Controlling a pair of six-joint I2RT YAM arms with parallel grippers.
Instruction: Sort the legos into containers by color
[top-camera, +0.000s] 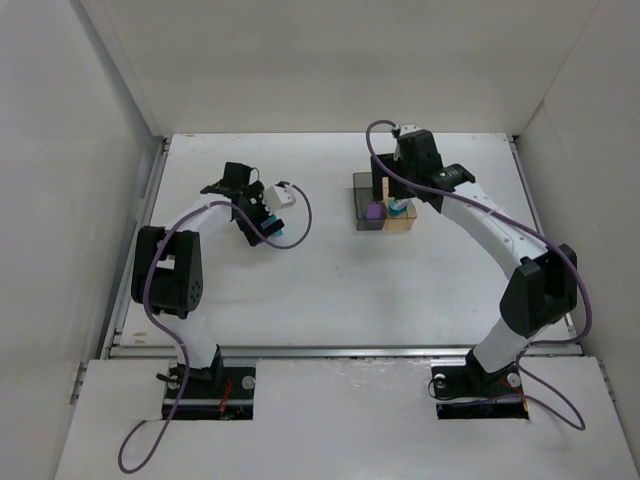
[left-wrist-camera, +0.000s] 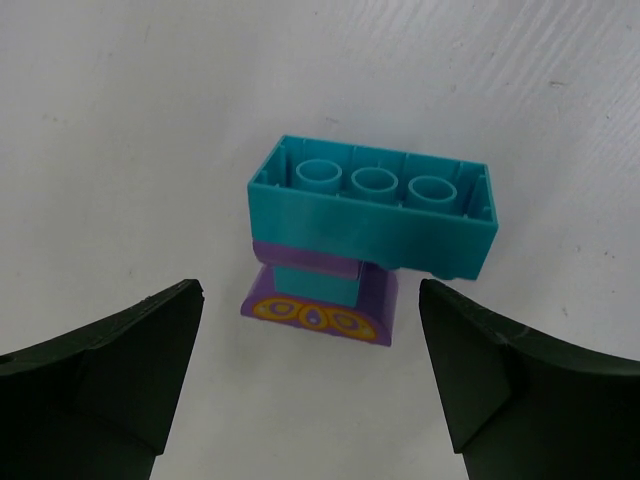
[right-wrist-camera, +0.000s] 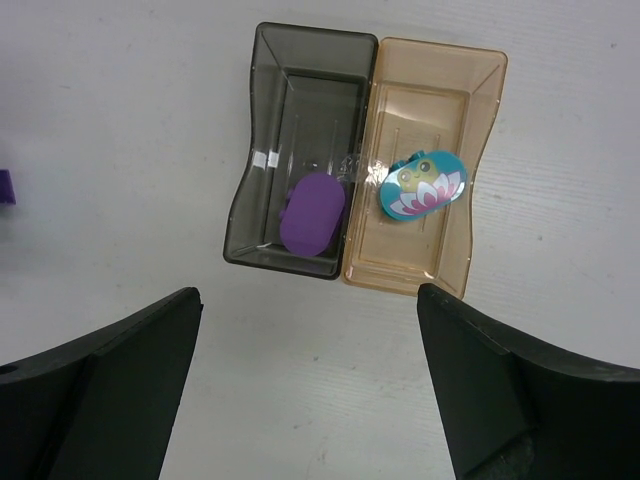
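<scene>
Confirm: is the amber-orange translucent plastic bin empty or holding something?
Not empty: the right wrist view shows one teal oval flower-printed piece lying inside the amber-orange translucent plastic bin.

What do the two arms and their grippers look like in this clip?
Left arm and right arm: white shells, black joint housings, each trailing a purple cable. Left fingers and right fingers are matte black, broad, tapering wedges.

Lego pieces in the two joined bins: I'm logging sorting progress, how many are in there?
2. A flat purple oval plastic piece lies in the smoky grey translucent bin; a teal oval piece with a lotus print lies in the amber translucent bin. None seems hidden.
</scene>
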